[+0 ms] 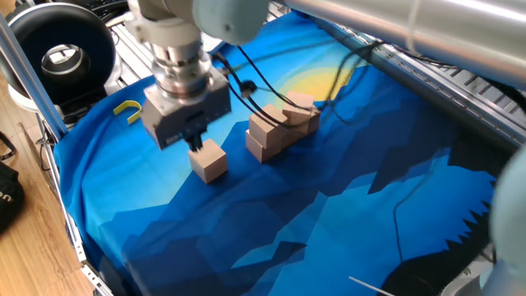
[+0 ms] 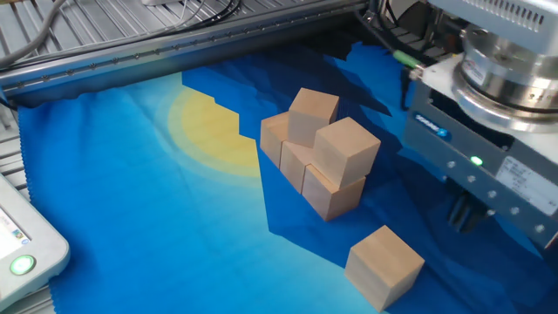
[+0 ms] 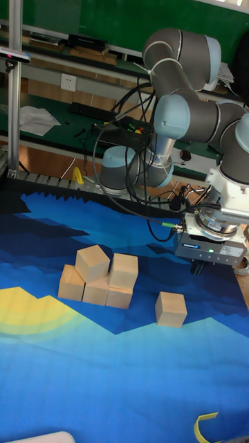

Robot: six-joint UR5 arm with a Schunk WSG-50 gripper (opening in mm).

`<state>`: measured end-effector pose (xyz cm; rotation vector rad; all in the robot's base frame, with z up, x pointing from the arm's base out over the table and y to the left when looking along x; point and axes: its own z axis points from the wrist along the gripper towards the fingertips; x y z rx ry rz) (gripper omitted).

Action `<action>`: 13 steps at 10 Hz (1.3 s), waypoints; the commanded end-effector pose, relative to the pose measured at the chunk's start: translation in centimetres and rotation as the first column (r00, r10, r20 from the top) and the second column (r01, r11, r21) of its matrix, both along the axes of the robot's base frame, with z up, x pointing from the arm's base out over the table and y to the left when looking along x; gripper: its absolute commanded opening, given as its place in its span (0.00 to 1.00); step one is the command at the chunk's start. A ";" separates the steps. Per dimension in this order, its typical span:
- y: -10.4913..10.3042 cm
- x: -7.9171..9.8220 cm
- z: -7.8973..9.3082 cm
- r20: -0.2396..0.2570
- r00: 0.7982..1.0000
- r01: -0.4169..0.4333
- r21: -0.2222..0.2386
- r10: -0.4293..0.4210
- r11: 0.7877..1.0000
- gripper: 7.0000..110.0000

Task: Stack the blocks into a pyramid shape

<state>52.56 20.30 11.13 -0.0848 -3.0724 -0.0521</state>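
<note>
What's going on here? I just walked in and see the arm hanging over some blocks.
A single arm is building a pyramid from wooden blocks on the blue cloth. The stack has a bottom row with two blocks on top, so the peak is missing. One loose block sits apart on the cloth. The gripper hangs higher up and off to one side of it, holding nothing, its fingers close together. A small yellow hook lies off to the side, untouched.

silver-grey arm (image 3: 181,114), pale blue joint caps, black cables, boxy end effector (image 3: 198,267).
</note>
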 end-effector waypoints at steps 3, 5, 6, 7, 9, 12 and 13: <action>-0.4 -2.6 -0.7 -0.015 1.000 0.020 0.014 -0.019 1.000 0.00; -2.1 -4.1 0.5 -0.040 0.999 -0.033 -0.005 0.033 0.999 0.00; -2.8 -4.9 1.8 -0.049 0.997 -0.053 -0.003 0.053 0.999 0.00; -3.7 -5.3 2.9 -0.060 0.995 -0.082 0.003 0.082 0.997 0.00; -4.3 -3.7 2.8 -0.009 0.998 -0.067 -0.004 0.067 0.998 0.00; -4.7 3.9 4.2 0.080 0.996 -0.039 -0.031 0.041 0.999 0.00; -4.0 7.0 5.3 0.115 0.992 -0.046 -0.012 0.047 0.999 0.00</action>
